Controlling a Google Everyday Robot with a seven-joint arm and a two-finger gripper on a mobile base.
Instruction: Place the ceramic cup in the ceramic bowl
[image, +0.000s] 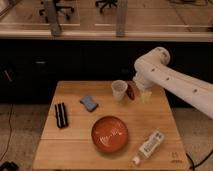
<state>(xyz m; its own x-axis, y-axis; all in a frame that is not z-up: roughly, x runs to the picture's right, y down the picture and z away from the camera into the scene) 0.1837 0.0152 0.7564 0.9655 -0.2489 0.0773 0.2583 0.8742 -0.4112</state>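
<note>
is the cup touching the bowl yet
Apart. The camera view shows bare table between the ceramic cup and the ceramic bowl; the end effector hangs beside the cup.

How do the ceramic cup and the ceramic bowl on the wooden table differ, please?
The ceramic cup is white; the ceramic bowl is glossy orange-red. The cup is narrow and tall, the bowl wide and shallow. The cup stands near the far edge of the table, beside the open claw; the bowl sits nearer the front. Both stand upright.
</note>
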